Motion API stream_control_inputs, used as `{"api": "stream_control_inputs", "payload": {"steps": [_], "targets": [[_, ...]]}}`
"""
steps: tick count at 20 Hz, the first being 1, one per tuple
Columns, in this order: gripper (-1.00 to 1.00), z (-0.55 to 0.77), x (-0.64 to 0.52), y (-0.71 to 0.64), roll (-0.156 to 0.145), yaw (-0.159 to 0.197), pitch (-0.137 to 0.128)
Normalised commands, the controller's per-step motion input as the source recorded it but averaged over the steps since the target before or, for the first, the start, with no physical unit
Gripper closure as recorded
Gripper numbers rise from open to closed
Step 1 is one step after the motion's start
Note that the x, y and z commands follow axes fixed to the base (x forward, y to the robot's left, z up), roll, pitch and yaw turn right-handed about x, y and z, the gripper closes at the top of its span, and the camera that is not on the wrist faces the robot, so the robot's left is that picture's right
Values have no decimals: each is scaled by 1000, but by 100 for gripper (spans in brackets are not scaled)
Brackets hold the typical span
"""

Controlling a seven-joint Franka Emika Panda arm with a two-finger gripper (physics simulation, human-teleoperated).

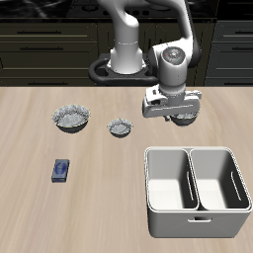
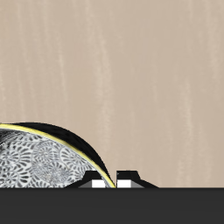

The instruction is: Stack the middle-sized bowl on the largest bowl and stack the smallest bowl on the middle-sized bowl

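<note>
Clock set in the exterior view on the table's [image 1: 109, 198] middle, with 12 toward its back edge.

At about 1 o'clock: the gripper [image 1: 180, 116], down low and pointing straight at the tabletop, right over the middle-sized bowl [image 2: 35, 162]. A fair part of that bowl's speckled side seen past the arm's wrist from outside. In the wrist view, much closer: grey-white speckled wall, thin yellowish rim line, dark outer wall beyond it against the pale wood. Two white fingertips [image 2: 129, 179] close together, seemingly at the rim; whether clamped on it or just astride it, cannot tell, so no verdict on wide, narrow or holding.

At about 12 o'clock: the smallest bowl [image 1: 121, 127], upright on the wood, alone, near the gripper but clear of it.

At about 10 o'clock: the largest bowl [image 1: 71, 119], upright, nothing stacked in it, well apart from the bowl under the gripper.

At 3 o'clock: a white bin [image 1: 195, 210] with two side-by-side compartments, just in front of the gripper's spot.

At 9 o'clock: a small blue block [image 1: 61, 170], lying flat, nearer the front edge than the largest bowl.
</note>
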Motion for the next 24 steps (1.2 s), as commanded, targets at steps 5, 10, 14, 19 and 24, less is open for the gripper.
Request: {"api": "stream_control_inputs", "payload": {"steps": [5, 10, 14, 19, 24], "targets": [[100, 205, 33, -20, -9, 11, -13], [100, 435, -22, -5, 6, 13, -63], [100, 500, -7, -128, -5, -9, -50], [100, 233, 69, -117, -7, 3, -24], [100, 290, 35, -225, -3, 16, -34]]}}
